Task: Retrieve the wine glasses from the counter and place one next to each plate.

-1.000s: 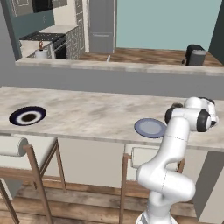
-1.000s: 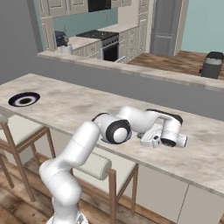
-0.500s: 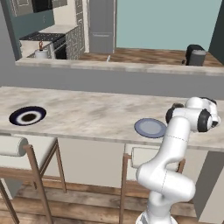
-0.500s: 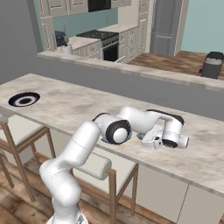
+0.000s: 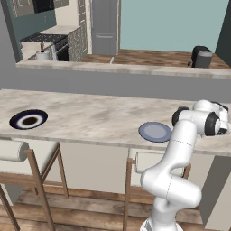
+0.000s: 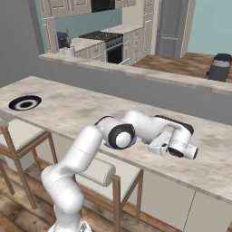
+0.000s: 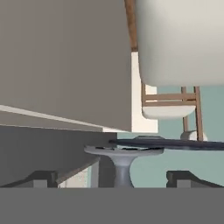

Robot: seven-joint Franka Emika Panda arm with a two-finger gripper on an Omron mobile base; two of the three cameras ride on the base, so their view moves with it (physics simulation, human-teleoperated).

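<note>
Between the spread-open fingers point(image 7: 41, 177), a wine glass point(image 7: 123, 164) appears stem-vertical, foot uppermost.

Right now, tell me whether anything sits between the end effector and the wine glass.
Nothing visible does. In the hand view the wine glass has its stem directly between the jaws of the open end effector, with a clear gap on each side. The plate shows just past the glass's foot, not in the way.
</note>
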